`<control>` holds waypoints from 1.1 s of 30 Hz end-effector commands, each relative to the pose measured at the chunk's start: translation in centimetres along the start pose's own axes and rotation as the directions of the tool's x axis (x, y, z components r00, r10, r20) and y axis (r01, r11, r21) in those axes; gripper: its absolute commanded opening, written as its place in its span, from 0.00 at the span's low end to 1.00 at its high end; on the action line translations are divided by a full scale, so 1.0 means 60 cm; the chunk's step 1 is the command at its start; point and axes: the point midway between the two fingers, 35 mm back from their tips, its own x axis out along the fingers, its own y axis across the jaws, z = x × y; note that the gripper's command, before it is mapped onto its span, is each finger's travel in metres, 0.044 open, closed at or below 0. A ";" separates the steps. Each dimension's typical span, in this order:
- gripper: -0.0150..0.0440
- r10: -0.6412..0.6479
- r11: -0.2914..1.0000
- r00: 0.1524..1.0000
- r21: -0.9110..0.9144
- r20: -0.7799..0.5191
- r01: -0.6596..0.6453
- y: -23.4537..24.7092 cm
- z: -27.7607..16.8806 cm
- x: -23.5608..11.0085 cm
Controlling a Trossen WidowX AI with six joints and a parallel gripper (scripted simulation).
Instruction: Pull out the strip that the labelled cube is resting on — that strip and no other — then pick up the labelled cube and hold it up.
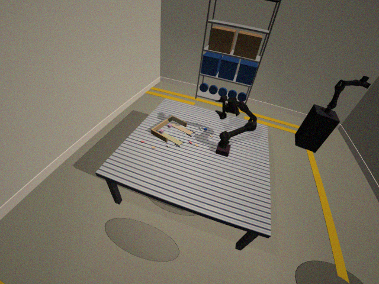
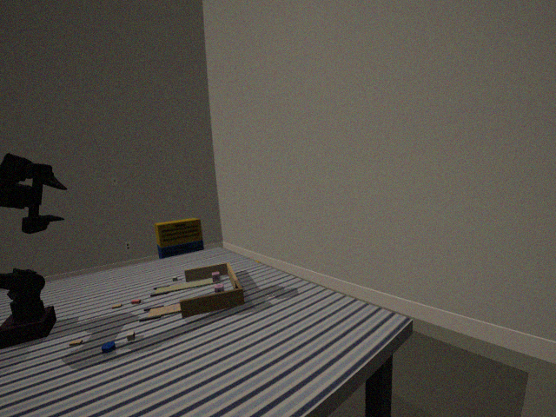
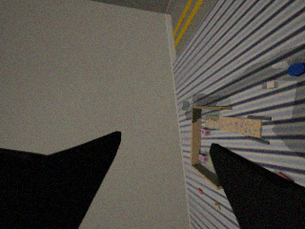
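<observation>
My gripper [image 1: 218, 106] [image 2: 64, 203] [image 3: 165, 141] is open and empty, high above the table. A three-sided wooden frame [image 2: 210, 302] [image 3: 195, 143] stands on the table, well below the fingers. An orange-tan strip [image 1: 182, 129] [image 2: 165, 310] [image 3: 243, 126] and a yellow-green strip [image 1: 173, 139] [image 2: 183, 286] extend out of its open side. One pink cube [image 1: 169, 125] [image 2: 218, 287] [image 3: 205, 132] is at the orange-tan strip's inner end. Another pink cube [image 1: 160, 131] [image 2: 215, 275] [image 3: 203, 157] is at the yellow-green strip's inner end. Any labels on them would be too small to read.
A blue piece [image 1: 205, 129] [image 2: 108, 346] [image 3: 295, 70] and a pale block [image 2: 130, 335] [image 3: 270, 84] lie near the orange-tan strip's side. Small red [image 1: 190, 142] [image 2: 135, 301] and orange pieces [image 1: 196, 145] [image 2: 116, 306] lie between the strips and the arm base.
</observation>
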 end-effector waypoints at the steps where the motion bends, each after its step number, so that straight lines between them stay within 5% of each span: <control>1: 0.93 -0.104 0.880 0.992 -0.471 -0.076 0.056 -0.036 -0.096 0.065; 13: 0.93 -0.239 0.406 0.952 -0.910 -0.193 -0.083 -0.109 -0.185 0.175; 24: 0.93 -0.335 -0.158 0.884 -0.906 -0.325 -0.393 -0.200 -0.216 0.275; 33: 0.93 -0.337 -0.180 0.881 -0.896 -0.331 -0.405 -0.204 -0.216 0.279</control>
